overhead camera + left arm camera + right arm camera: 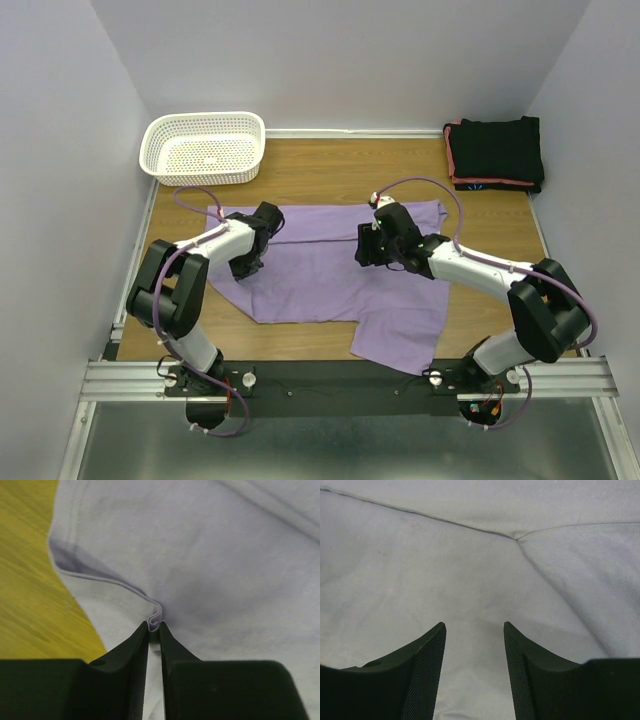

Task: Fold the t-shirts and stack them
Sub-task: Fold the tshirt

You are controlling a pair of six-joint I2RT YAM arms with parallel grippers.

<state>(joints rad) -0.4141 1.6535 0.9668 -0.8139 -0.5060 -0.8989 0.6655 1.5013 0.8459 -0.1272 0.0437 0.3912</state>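
The lavender t-shirt [330, 270] lies spread on the wooden table, one part reaching the near edge at the right. My left gripper [245, 268] is down on its left part, shut on a small pinched fold of the cloth [155, 616] near the shirt's edge. My right gripper [366, 250] is open, its fingers [427, 655] just above the shirt's middle [470, 580], holding nothing. The folded black shirts [495, 150], one with a coral-red edge, are stacked at the far right corner.
A white mesh basket [205, 147] stands at the far left corner. Bare wooden table [330, 170] shows beyond the shirt and to the left [30, 580]. White walls close in both sides and the back.
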